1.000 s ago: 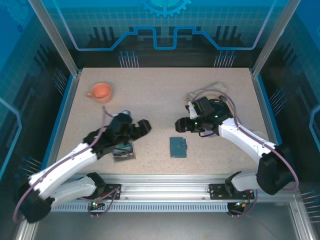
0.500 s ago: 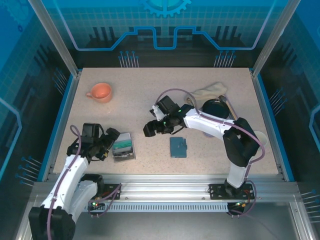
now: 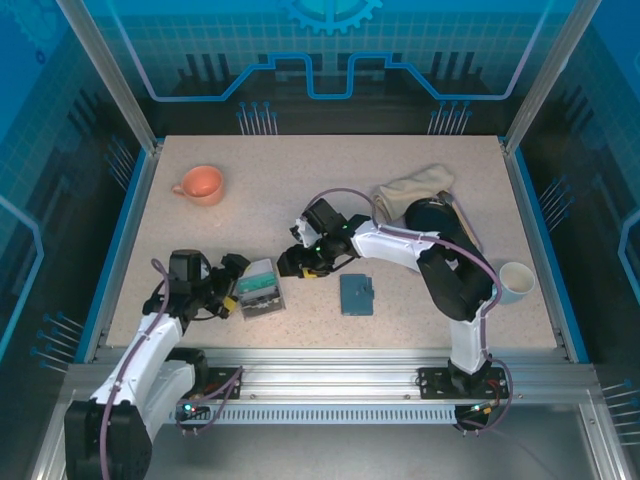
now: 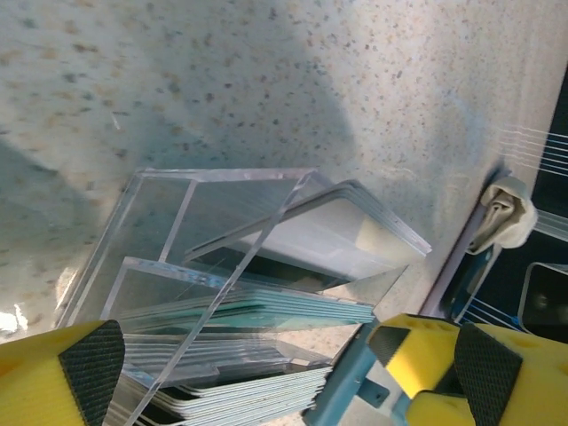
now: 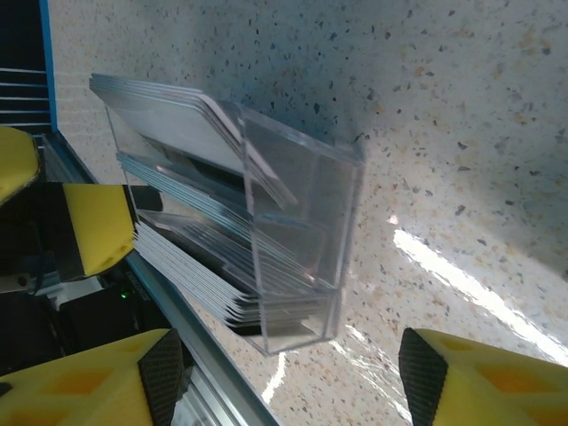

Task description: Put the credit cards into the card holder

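Observation:
The credit cards (image 3: 256, 283) are stacked on edge in a clear plastic box (image 3: 262, 297) at the front left of the table; the stack shows teal and grey (image 4: 257, 311) and white-edged (image 5: 186, 257). The card holder (image 3: 356, 294), a closed teal-blue wallet, lies flat to the right of the box, apart from both arms. My left gripper (image 3: 232, 290) stands open against the box's left side, and the box (image 4: 213, 266) sits just ahead of its fingertips (image 4: 266, 364). My right gripper (image 3: 290, 262) is open at the box's far right corner, the box (image 5: 293, 231) ahead of it (image 5: 288, 377).
An orange cup (image 3: 200, 184) stands at the back left. A beige cloth (image 3: 412, 186) and a dark round object (image 3: 430, 215) lie at the back right, and a white cup (image 3: 513, 282) is at the right edge. The metal front rail (image 3: 330, 362) runs close in front of the box.
The right arm swept left across the table to the box. The left arm pulled back, then came in at the box's left side. The box shifted slightly right and turned.

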{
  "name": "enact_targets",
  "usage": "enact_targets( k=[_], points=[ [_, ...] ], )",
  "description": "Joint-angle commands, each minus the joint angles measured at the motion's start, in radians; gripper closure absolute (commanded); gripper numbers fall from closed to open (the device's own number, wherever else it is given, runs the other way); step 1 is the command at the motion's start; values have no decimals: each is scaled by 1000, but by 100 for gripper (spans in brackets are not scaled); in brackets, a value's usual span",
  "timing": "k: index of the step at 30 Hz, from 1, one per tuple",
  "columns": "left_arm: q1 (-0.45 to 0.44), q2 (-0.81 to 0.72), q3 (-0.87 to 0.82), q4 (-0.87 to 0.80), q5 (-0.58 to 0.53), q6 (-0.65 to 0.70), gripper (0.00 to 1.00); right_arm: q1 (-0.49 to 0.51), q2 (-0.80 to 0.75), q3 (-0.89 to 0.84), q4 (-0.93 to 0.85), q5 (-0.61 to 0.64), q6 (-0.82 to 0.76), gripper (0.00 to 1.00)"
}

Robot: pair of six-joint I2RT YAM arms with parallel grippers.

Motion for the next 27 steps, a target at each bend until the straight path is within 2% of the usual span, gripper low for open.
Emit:
enact_targets(
  k=[1,15,21,27],
  points=[
    [1,58,1,176,91,-45,1,-34,27,9,91,-87,67,32],
    [-183,471,212,429,57,-85,1,-137,67,1,169,-157,144,31],
    [-268,678,367,500,65,-87,1,-194,39,-37,196,-164,157,31],
    [-300,883,573,532,98,-67,1,-273,-3,-92,191,-138,150,30]
  ],
)
